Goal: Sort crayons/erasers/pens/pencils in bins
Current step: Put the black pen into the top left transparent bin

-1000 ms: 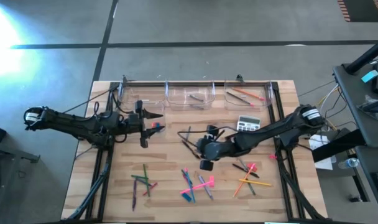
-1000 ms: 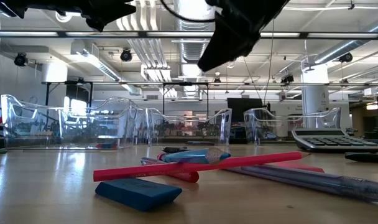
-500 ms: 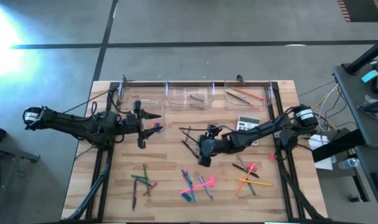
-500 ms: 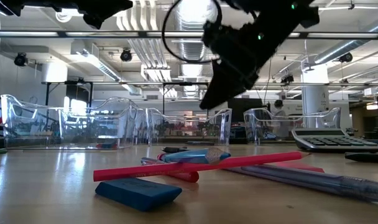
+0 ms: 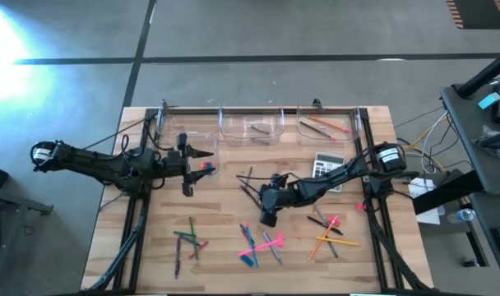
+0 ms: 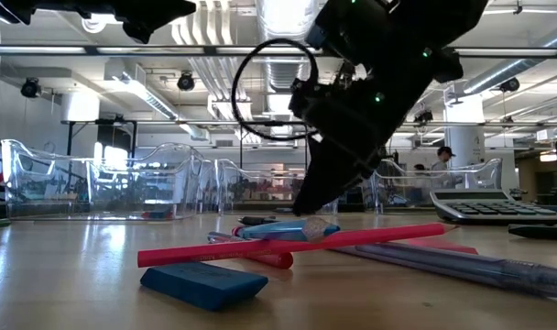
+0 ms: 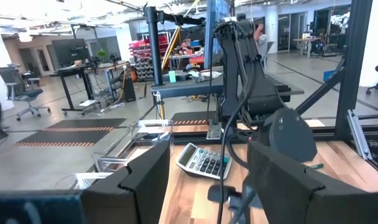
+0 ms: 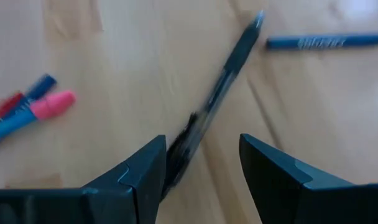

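**Inspector:** Start at the near edge.

**Assistant:** In the low view a flat blue eraser block (image 6: pixel 203 284) lies at the lower left, nearest the lens, with a long red stick (image 6: pixel 292 246) crossing just behind it. Both are loose on the wooden table (image 5: pixel 217 247), unsorted.

**Inspector:** The working tool?

**Assistant:** The right gripper (image 8: pixel 200 168), at the centre of the high view, hangs low over a dark pen (image 8: pixel 217 99). Its jaws are parted and straddle the barrel, empty; I judge it is lined up for a pick.

**Inspector:** The other arm?

**Assistant:** The left gripper (image 5: pixel 188 164) waits at the left of centre, jaws apart, holding nothing.

**Inspector:** Farther back?

**Assistant:** A grey calculator (image 5: pixel 329 164), then the clear plastic bins (image 5: pixel 252 125) in a row along the top edge of the table; the right-hand one already holds thin sticks.
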Robot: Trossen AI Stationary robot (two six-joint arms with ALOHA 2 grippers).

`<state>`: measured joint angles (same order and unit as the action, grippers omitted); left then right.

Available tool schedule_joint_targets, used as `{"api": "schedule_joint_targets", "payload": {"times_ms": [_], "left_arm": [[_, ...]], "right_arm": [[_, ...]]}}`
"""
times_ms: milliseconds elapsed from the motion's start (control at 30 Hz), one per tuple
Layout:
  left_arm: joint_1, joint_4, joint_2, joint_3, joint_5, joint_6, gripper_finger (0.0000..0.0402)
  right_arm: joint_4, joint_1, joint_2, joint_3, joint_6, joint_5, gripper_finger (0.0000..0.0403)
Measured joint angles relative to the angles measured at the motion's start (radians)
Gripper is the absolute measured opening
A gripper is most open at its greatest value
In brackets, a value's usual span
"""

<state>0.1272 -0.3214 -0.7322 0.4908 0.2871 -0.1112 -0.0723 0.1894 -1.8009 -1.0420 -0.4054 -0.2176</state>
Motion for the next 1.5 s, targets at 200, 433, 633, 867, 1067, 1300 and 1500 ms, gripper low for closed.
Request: {"api": "schedule_joint_targets", "payload": {"times_ms": [200, 433, 633, 867, 1067, 1300, 1500], "left_arm": [[0.0, 0.0, 0.0, 0.0, 0.0, 0.0, 0.0201], [0.0, 0.0, 0.0, 0.0, 0.0, 0.0, 0.0201], [0.0, 0.001, -0.002, 0.0, 0.0, 0.0, 0.0201], [0.0, 0.0, -0.006, 0.0, 0.0, 0.0, 0.0201], [0.0, 0.0, -0.006, 0.0, 0.0, 0.0, 0.0201], [0.0, 0.0, -0.006, 0.0, 0.0, 0.0, 0.0201], [0.0, 0.001, -0.007, 0.0, 0.0, 0.0, 0.0201]], "right_arm": [[-0.001, 0.0, -0.035, 0.0, -0.017, 0.013, 0.0192], [-0.057, 0.0, -0.041, -0.005, -0.014, 0.007, 0.0172], [-0.099, 0.0, -0.039, -0.004, 0.0, 0.004, 0.0118], [-0.112, 0.0, -0.029, -0.003, 0.006, 0.003, 0.0044], [-0.156, 0.002, 0.026, 0.002, 0.008, -0.033, 0.0029], [-0.222, 0.016, 0.127, 0.007, 0.005, -0.109, 0.0022], [-0.221, 0.03, 0.208, 0.03, 0.005, -0.144, 0.0022]]}}
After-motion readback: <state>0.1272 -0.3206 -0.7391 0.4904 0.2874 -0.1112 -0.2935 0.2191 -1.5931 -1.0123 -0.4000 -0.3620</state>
